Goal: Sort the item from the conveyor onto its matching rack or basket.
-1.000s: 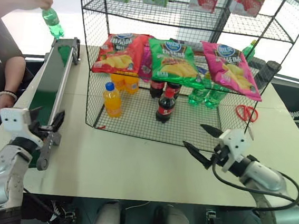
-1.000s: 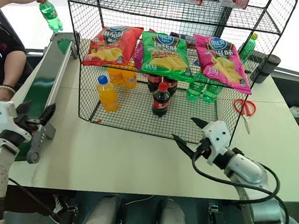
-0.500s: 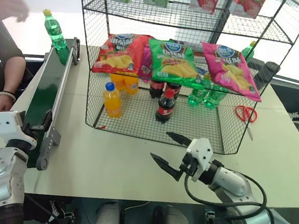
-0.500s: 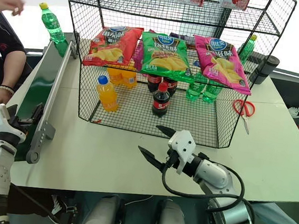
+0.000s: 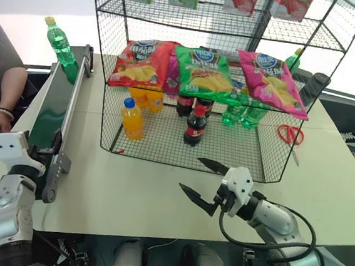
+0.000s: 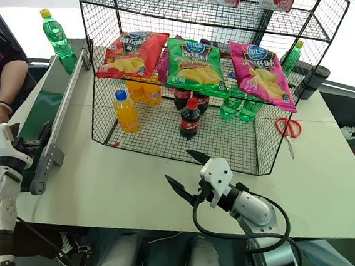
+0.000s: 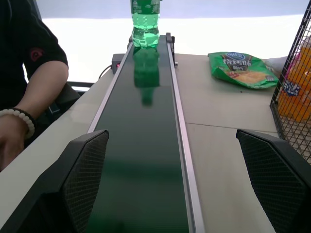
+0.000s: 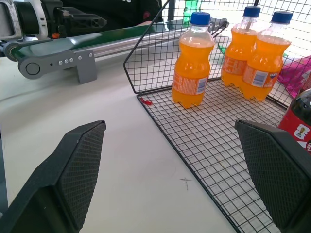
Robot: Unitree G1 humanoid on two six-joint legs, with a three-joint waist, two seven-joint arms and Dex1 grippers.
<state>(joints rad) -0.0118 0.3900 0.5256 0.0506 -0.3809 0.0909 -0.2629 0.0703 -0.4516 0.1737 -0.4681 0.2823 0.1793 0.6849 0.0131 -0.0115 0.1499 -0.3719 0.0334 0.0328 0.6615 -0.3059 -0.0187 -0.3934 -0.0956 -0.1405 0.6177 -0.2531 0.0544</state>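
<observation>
The item, a clear-green bottle (image 5: 59, 42) with a yellow cap, stands upright on the far end of the conveyor (image 5: 50, 111), a dark-green belt running along the table's left side. My left gripper (image 5: 50, 152) is at the belt's near end, open, its fingers (image 7: 82, 179) either side of the belt and the bottle (image 7: 146, 24) far ahead. My right gripper (image 5: 191, 173) hovers open over the table in front of the rack (image 5: 239, 148), a black wire-mesh shelving unit, and points toward the orange bottles.
The rack's lowest tier holds orange bottles (image 8: 192, 60), cola bottles (image 5: 195, 125) and green bottles; chip bags (image 5: 205, 70) lie on the tier above, cartons on top. Red scissors (image 5: 292, 134) lie right of the rack. A person's arm (image 5: 5, 91) rests left of the conveyor.
The person's hand set the green bottle upright on the conveyor's far end and withdrew. My right gripper swung left across the front of the rack, then stopped.
</observation>
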